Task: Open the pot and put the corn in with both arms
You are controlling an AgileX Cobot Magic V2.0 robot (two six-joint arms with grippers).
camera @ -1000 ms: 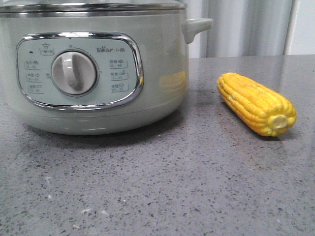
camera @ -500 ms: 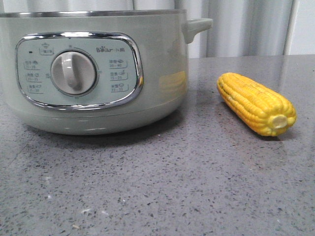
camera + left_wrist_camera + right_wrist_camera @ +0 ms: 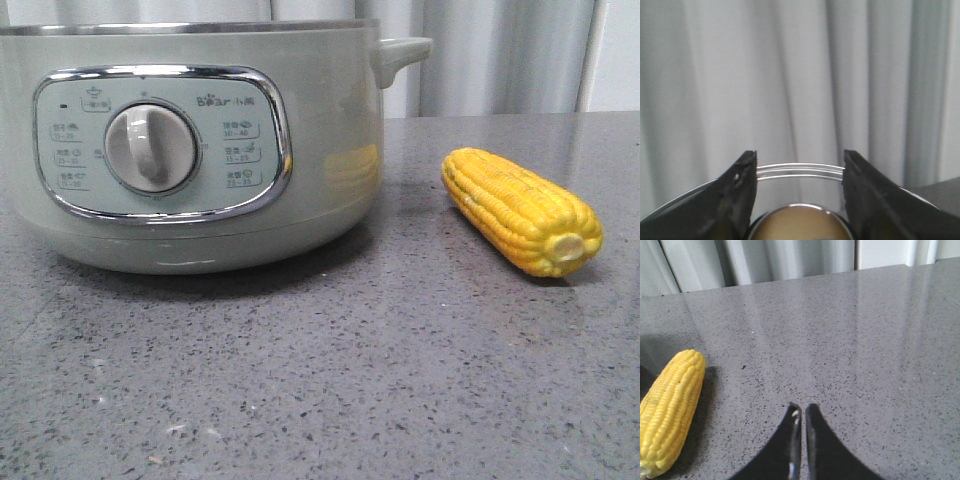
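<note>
1. The pot (image 3: pixel 190 150) stands on the grey speckled desk (image 3: pixel 350 380) at the left of the front view, its dial panel facing the camera and its steel rim bare.
2. The corn (image 3: pixel 522 210) lies on the desk to the right of the pot, well apart from it, pale stub end toward the camera.
3. The left end effector (image 3: pixel 799 172) is held against pale curtains, its fingers set wide on either side of a round knob on a glass lid (image 3: pixel 800 170); whether they grip the knob cannot be told.
4. The right end effector (image 3: pixel 801 415) hovers over bare desk beside the corn, fingers nearly together, holding nothing.
</note>
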